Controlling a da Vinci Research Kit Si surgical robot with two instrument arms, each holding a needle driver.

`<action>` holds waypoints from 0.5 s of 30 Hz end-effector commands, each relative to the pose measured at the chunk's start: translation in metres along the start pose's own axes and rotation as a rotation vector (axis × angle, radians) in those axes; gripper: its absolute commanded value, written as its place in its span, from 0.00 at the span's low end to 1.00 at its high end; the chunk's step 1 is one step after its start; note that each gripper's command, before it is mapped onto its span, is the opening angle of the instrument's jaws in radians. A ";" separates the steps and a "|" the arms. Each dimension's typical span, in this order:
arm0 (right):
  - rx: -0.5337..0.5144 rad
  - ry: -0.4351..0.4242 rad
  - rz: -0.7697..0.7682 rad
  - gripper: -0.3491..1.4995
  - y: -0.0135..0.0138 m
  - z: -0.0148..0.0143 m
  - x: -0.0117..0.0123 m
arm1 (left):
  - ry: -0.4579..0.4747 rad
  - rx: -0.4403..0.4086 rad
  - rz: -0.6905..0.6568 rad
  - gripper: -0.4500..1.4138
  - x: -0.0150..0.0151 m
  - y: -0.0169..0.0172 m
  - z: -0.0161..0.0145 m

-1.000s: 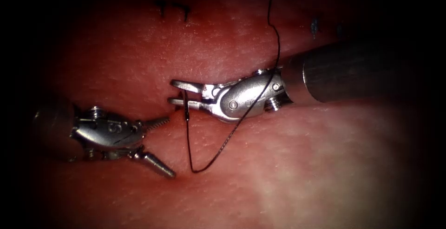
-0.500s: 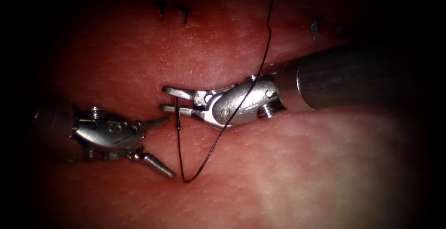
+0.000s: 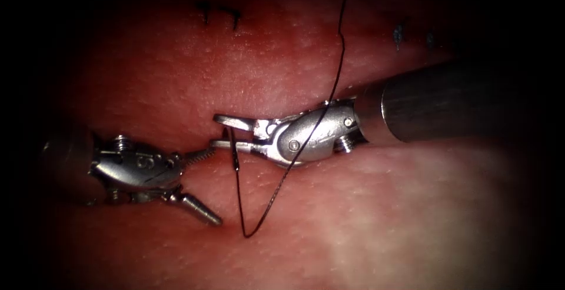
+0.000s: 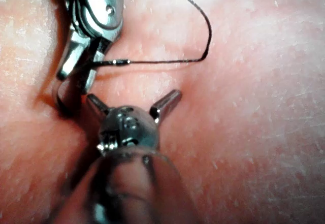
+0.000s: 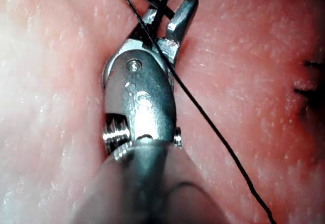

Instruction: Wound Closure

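Note:
My right tool (image 3: 215, 131) comes in from the right over the tissue (image 3: 365, 207), its jaws open. The dark tail end of the needle (image 3: 235, 149) stands between those jaws; I cannot tell how much of its curve lies in the tissue. Black thread (image 3: 282, 181) runs from the needle down into a loop, then up across the right tool's wrist and out at the top. My left tool (image 3: 215, 187) rests at the left, jaws wide open and holding nothing, its upper jaw almost touching the right tool's lower jaw. The left wrist view shows the needle (image 4: 114, 62) at the right tool's jaws.
Two dark stitches (image 3: 219, 12) sit at the far top left of the tissue. Small blue marks (image 3: 398, 32) lie at the top right. A crease in the tissue (image 3: 194, 143) runs behind both tools.
The right tool slid left, then came back right and a little lower, carrying the needle end and thread loop with it. The left tool has not moved.

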 end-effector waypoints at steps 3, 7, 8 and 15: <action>-0.005 -0.002 0.010 0.00 -0.0005 0.0010 -0.0008 | 0.001 0.004 -0.001 0.72 0.0007 -0.0005 0.0007; -0.009 -0.006 0.017 0.00 0.0000 0.0008 -0.0003 | 0.001 0.003 -0.001 0.72 0.0007 -0.0005 0.0008; -0.009 -0.006 0.017 0.00 0.0000 0.0008 -0.0003 | 0.001 0.003 -0.001 0.72 0.0007 -0.0005 0.0008; -0.003 -0.008 0.025 0.00 -0.0001 0.0016 -0.0006 | 0.001 0.002 -0.002 0.72 0.0007 -0.0007 0.0007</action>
